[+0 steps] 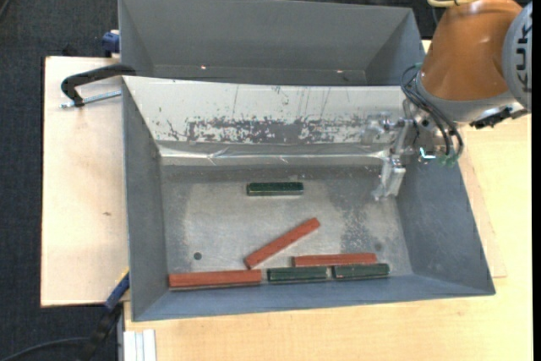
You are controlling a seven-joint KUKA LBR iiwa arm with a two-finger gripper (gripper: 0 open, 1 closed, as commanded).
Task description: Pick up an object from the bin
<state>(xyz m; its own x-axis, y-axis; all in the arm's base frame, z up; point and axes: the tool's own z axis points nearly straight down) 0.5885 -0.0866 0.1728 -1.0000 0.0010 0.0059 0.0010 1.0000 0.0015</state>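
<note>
The arm comes in from the right, orange cover (469, 46) bulging over the rim of the grey bin (254, 38). The gripper (388, 180) hangs down at the bin's right side, close to the back wall and just beside the right slope. Under it is bare, scuffed floor. Whether it is open or closed I cannot tell from this angle; the tip is a pale sliver against the grey metal.

The closest thing is a dark green bar (275, 189), lying flat and level on the floor to the left of the gripper, about level with its tip and clearly apart from it. Next is a slanted red bar (282, 243), nearer the front and left of the gripper, its upper end pointing up towards the right. That too is apart from the tip.

The rest sits along the front wall. A long red bar (215, 278) is at the front left. A shorter red bar (335, 260) lies just behind two green bars, one (297, 274) beside the other (361, 270). The right-hand one sits almost straight in front of the gripper, though well apart. A small dark speck (197, 257) sits on the floor at left, possibly a hole.
</note>
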